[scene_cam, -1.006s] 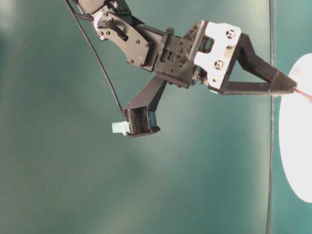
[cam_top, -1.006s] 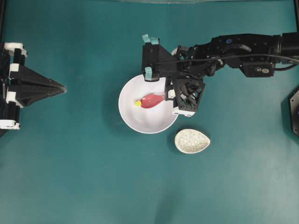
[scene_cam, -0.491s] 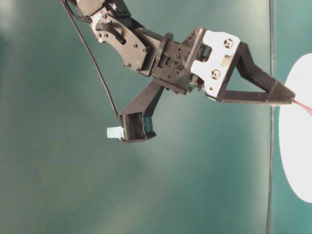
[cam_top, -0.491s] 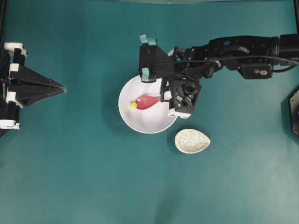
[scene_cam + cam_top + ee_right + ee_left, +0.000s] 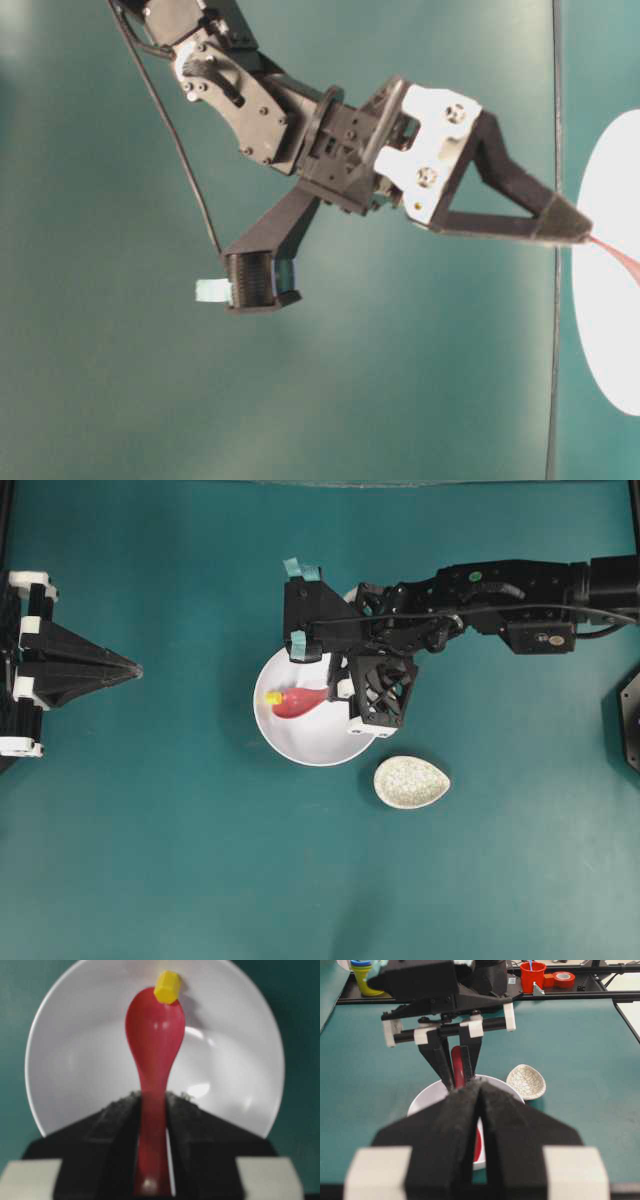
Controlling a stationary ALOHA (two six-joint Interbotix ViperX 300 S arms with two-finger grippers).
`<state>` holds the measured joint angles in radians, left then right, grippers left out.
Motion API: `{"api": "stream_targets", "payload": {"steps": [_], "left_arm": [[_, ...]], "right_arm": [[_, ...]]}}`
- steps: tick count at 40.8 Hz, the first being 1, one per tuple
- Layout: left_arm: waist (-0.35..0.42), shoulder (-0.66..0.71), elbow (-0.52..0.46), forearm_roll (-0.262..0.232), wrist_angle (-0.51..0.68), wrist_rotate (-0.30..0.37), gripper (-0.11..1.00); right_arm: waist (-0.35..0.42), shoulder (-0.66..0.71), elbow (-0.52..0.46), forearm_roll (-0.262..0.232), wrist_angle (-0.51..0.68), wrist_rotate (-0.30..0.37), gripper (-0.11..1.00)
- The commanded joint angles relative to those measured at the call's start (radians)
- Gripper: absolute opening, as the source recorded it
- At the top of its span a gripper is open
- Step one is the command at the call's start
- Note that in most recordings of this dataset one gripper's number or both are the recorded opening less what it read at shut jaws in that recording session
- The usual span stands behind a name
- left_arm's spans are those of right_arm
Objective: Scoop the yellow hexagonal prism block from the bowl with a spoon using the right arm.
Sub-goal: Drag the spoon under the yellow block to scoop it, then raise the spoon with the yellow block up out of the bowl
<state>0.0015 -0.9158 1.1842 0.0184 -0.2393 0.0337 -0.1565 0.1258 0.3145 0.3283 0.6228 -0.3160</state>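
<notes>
step: mid-scoop. R gripper clamped on spoon handle, scoop down inside bowl.
block: yellow block sits at scoop's far tip, touching/overlapping the lip, on bowl's far side in wrist view; in overhead view block is at spoon tip, left part of bowl. Can't tell if it's riding on the scoop or just butted against the tip.
R tool: jaws part-way closed, pinching handle from both sides; nothing else held.
L tool: L gripper parked far left, well apart from bowl; fingers together, holding nothing.
next (judgement): get the scoop lip under block, prob. by using the bowl wall as a backstop, then tip scoop level & lift slow. Block is tiny, so likely to skid or roll off the lip.
risk: bowl could slide if pushed hard.
nearby: speckled rest just beside bowl, not in play.
writing: none legible; no brand or label seen on any item.
</notes>
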Motion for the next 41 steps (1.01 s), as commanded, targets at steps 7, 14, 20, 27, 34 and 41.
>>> {"api": "stream_targets", "payload": {"steps": [7, 14, 20, 27, 34, 41], "left_arm": [[0.0, 0.003, -0.026, 0.002, -0.009, 0.002, -0.01], [0.002, 0.003, -0.028, 0.003, -0.009, 0.002, -0.01], [0.002, 0.003, -0.026, 0.002, -0.009, 0.002, -0.01], [0.002, 0.003, -0.026, 0.002, -0.009, 0.002, -0.01], [0.002, 0.003, -0.028, 0.002, -0.009, 0.002, -0.01], [0.002, 0.003, -0.028, 0.002, -0.009, 0.002, -0.01]], "right_arm": [[0.003, -0.028, -0.032, -0.011, -0.006, -0.002, 0.22], [0.002, -0.057, -0.029, -0.012, -0.005, -0.002, 0.22], [0.002, -0.091, -0.015, -0.015, -0.005, -0.002, 0.22], [0.002, -0.135, 0.005, -0.015, -0.012, -0.002, 0.22], [0.002, -0.202, 0.037, -0.017, -0.067, -0.002, 0.22], [0.002, -0.29, 0.087, -0.032, -0.158, -0.002, 0.22]]}}
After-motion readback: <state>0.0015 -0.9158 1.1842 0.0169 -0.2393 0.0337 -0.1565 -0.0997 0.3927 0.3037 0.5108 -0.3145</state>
